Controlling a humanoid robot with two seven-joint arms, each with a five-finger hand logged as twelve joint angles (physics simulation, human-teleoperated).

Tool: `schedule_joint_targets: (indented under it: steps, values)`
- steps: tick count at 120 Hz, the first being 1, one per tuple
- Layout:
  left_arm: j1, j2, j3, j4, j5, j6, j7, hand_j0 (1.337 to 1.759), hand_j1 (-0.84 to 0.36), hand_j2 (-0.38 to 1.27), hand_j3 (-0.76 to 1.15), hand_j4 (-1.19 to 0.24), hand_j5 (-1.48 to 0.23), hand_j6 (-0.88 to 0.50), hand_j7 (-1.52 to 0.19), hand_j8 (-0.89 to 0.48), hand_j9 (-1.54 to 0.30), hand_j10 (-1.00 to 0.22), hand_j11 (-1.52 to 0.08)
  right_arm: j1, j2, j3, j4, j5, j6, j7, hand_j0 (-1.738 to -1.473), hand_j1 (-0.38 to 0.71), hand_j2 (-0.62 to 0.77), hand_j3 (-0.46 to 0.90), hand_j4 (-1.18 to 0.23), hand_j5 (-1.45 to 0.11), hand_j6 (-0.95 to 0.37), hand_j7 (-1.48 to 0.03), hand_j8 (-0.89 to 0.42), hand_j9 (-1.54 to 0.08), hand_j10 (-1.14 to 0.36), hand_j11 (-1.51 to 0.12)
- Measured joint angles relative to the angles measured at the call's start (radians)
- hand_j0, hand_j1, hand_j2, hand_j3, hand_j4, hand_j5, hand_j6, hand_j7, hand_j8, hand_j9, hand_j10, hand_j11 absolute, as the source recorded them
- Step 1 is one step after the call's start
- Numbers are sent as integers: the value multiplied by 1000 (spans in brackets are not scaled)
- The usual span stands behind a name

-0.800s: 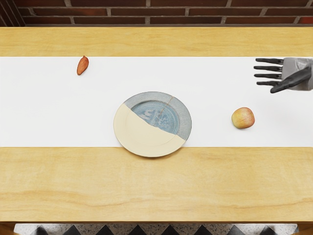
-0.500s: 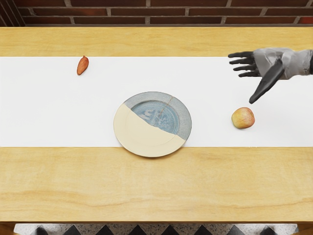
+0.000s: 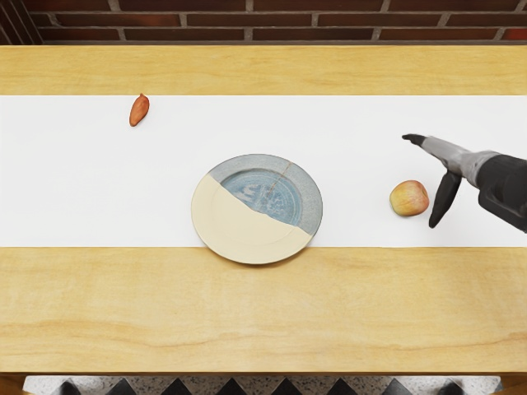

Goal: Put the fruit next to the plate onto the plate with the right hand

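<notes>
Hanging over the white runner [image 3: 82, 189] at the 3 o'clock side of the table [image 3: 247, 313], your right hand [image 3: 458, 161] sits just beside the apple [image 3: 409, 198], its arm entering from the right edge. You see the hand nearly edge-on: the fingers [image 3: 428, 144] lie released and straight, pointing toward 10 o'clock, while the thumb [image 3: 443, 202] drops toward 6 o'clock on the apple's 3 o'clock side. A thin strip of runner shows between thumb and fruit, and the hand holds nothing.

The apple, yellow with a red blush, rests on the runner at 3 o'clock from the plate [image 3: 206, 226], apart from its rim. The plate lies flat at the centre of the table, half cream and half grey-blue, its lower edge reaching past the runner onto bare wood.

Well away at 10 o'clock from the plate, a small reddish-orange piece [image 3: 139, 109] lies near the runner's far edge. A brick wall [image 3: 247, 20] runs along the 12 o'clock side behind the table.
</notes>
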Motion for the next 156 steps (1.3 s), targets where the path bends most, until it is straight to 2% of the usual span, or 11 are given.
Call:
schedule_joint_targets:
  steps: [28,65,118,133,156]
  values:
    - [0,0,0,0,0,0,0,1658,338,2,0,-10,-12,-10,-12,-10,-12,-10,-12,-34,65,0,-29,-17,-93,-8,-1658,-294,-8,0,-50,-62,-51,-61,-50,-61,-49,-61]
    - [0,0,0,0,0,0,0,1658,338,2,0,-10,-12,-10,-12,-10,-12,-10,-12,-55,95,-2,-42,-19,-118,-9,-1658,-107,-39,0,-206,-265,-207,-264,-206,-264,-205,-264]
    - [0,0,0,0,0,0,0,1658,338,2,0,-10,-12,-10,-12,-10,-12,-10,-12,-77,105,-8,-43,-18,-137,-9,-1658,79,-69,0,-360,-466,-361,-465,-362,-466,-360,-466]
    - [0,0,0,0,0,0,0,1658,338,2,0,-10,-12,-10,-12,-10,-12,-10,-12,-79,105,-8,-42,-19,-131,-9,-1658,148,-67,0,-429,-539,-426,-545,-377,-543,-404,-546]
    - [0,0,0,0,0,0,0,1658,338,2,0,-10,-12,-10,-12,-10,-12,-10,-12,-80,104,-8,-40,-19,-122,-9,-1655,183,-36,0,-504,-624,-494,-635,-318,-637,-351,-645]
